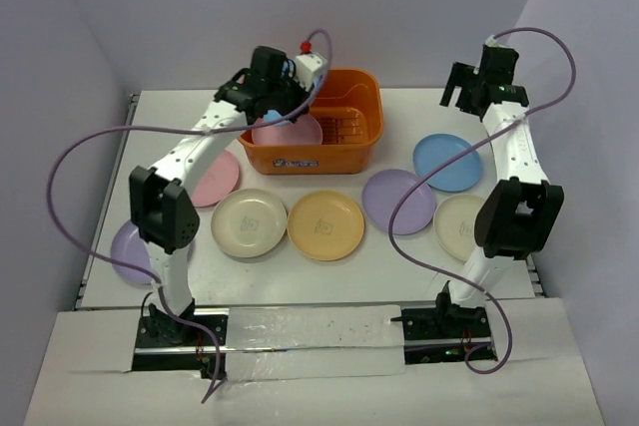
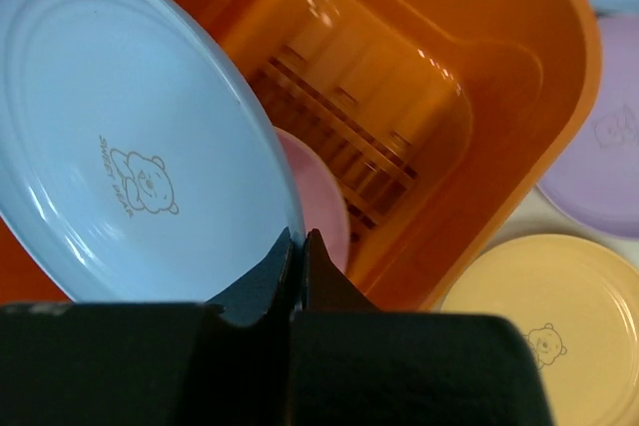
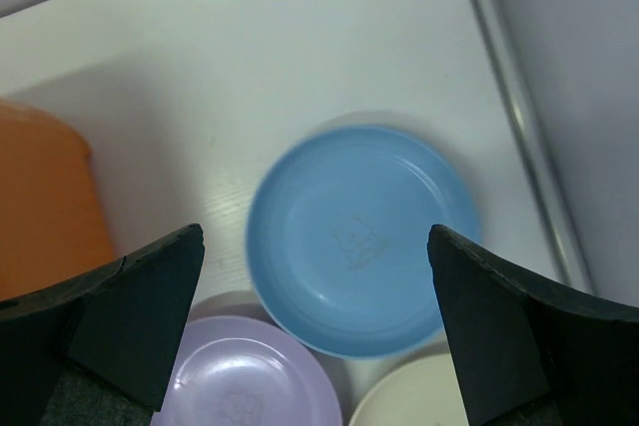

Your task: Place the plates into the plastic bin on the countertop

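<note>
Seen from above, the plastic bin (image 1: 344, 159) stands at the upper middle of the countertop (image 1: 329, 281). The left gripper (image 1: 268, 107) hangs over the bin's left half, above a pink plate (image 1: 298, 133) lying inside. Loose plates ring the bin's near side: a second pink plate (image 1: 212, 179), a cream plate (image 1: 250, 223), a yellow-orange plate (image 1: 325, 225), a lavender plate (image 1: 399, 201), a blue plate (image 1: 447, 162), a second cream plate (image 1: 461, 226) and, at the far left, a second lavender plate (image 1: 128, 251). The right gripper (image 1: 457, 95) is raised at the upper right, past the blue plate

In the left wrist view the fingers (image 2: 270, 276) are pressed together, pinching the rim of a pale blue plate (image 2: 140, 147), which tilts over the bin's left side and partly covers the pink plate on the ribbed floor. The yellow-orange plate shows at the lower right, outside the bin wall

In the right wrist view the fingers (image 3: 140, 316) are spread wide apart and hold nothing. The blue plate lies flat on the countertop between them, with the lavender plate at the bottom edge and a corner of the bin at the left
</note>
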